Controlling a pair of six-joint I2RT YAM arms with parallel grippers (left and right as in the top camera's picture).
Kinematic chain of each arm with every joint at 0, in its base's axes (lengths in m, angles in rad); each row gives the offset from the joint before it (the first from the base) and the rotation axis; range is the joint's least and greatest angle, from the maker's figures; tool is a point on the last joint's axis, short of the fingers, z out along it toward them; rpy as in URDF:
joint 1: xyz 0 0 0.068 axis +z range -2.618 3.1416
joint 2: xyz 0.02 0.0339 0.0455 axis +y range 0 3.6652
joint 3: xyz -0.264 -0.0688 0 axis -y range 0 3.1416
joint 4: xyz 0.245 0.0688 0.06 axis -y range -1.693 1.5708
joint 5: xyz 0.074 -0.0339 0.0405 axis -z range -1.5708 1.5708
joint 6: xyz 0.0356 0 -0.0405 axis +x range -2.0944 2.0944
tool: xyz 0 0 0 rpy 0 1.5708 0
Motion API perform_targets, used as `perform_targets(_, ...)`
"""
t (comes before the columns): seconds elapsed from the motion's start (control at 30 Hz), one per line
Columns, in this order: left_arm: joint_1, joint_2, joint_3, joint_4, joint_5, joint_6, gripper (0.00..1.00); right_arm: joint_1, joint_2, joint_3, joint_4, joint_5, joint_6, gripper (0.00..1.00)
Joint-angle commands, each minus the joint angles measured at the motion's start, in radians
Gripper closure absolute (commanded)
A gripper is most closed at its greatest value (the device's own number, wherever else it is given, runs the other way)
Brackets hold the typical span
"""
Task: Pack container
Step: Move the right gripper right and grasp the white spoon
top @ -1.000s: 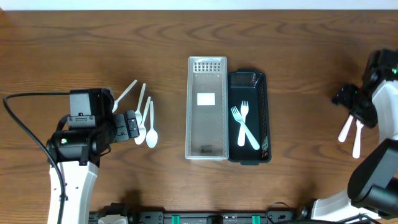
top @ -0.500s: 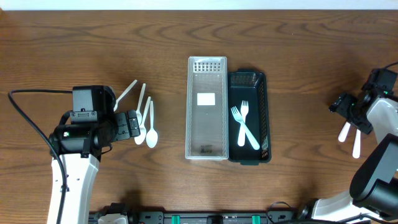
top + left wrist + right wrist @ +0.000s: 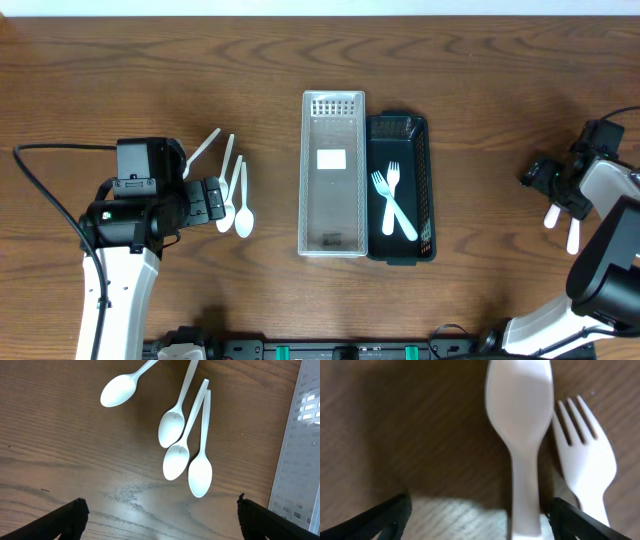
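A clear perforated container (image 3: 333, 188) stands at the table's middle, with a black tray (image 3: 426, 190) against its right side holding two white forks (image 3: 393, 203). Several white spoons (image 3: 233, 192) lie at the left; in the left wrist view they (image 3: 176, 427) lie just ahead of my open, empty left gripper (image 3: 160, 521), which also shows in the overhead view (image 3: 212, 200). At the far right my right gripper (image 3: 548, 188) hangs over a white spoon (image 3: 520, 420) and a white fork (image 3: 582, 460). It (image 3: 477, 520) is open, and the spoon's handle lies between its fingers.
The clear container's wall (image 3: 300, 455) is at the right edge of the left wrist view. The spoon (image 3: 553, 213) and fork (image 3: 574, 237) ends stick out below the right gripper, near the table's right edge.
My right gripper has moved left and down over the spoon and fork. The left arm shifted slightly a second ago and has held still since.
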Motion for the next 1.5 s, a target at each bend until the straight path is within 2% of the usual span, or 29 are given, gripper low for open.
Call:
perform_targets(0.0, 0.003, 0.005, 0.012, -0.002, 0.010, -0.006, 0.03, -0.004, 0.054, -0.011, -0.002, 0.010, -0.018, 0.08)
perform_targets(0.17, 0.003, 0.005, 0.012, -0.002, 0.010, -0.006, 0.03, -0.004, 0.080, -0.011, 0.002, 0.010, -0.018, 0.11)
perform_targets(0.27, 0.003, 0.005, 0.012, -0.002, 0.010, -0.006, 0.03, -0.004, 0.081, -0.010, 0.002, 0.010, -0.018, 0.21)
perform_targets(0.37, 0.003, 0.005, 0.012, -0.002, 0.010, -0.006, 0.02, -0.004, 0.081, -0.010, 0.002, 0.010, -0.018, 0.39)
perform_targets(0.5, 0.003, 0.005, 0.012, -0.002, 0.010, -0.006, 0.03, -0.004, 0.081, -0.010, 0.002, 0.010, -0.018, 0.47)
perform_targets(0.63, 0.003, 0.005, 0.012, -0.002, 0.010, -0.006, 0.03, -0.004, 0.081, -0.010, 0.002, 0.010, -0.018, 0.62)
perform_targets(0.7, 0.003, 0.005, 0.012, -0.002, 0.010, -0.006, 0.03, -0.004, 0.081, -0.010, 0.002, 0.009, -0.018, 0.65)
perform_targets(0.8, 0.003, 0.005, 0.012, -0.002, 0.010, -0.006, 0.03, -0.004, 0.081, -0.010, 0.004, 0.009, -0.017, 0.80)
perform_targets(0.93, 0.003, 0.005, 0.012, -0.002, 0.010, -0.006, 0.03, -0.004, 0.081, -0.010, 0.005, 0.009, -0.014, 0.88)
perform_targets(1.0, 0.003, 0.005, 0.012, -0.002, 0.010, -0.006, 0.03, -0.004, 0.081, -0.010, 0.005, 0.001, -0.014, 0.98)
perform_targets(1.23, 0.003, 0.005, 0.012, -0.002, 0.010, -0.006, 0.03, 0.013, 0.046, 0.027, -0.049, -0.047, -0.014, 0.99)
perform_targets(1.47, 0.003, 0.005, 0.012, -0.002, 0.010, -0.006, 0.03, 0.134, -0.106, 0.164, -0.216, -0.047, -0.014, 0.99)
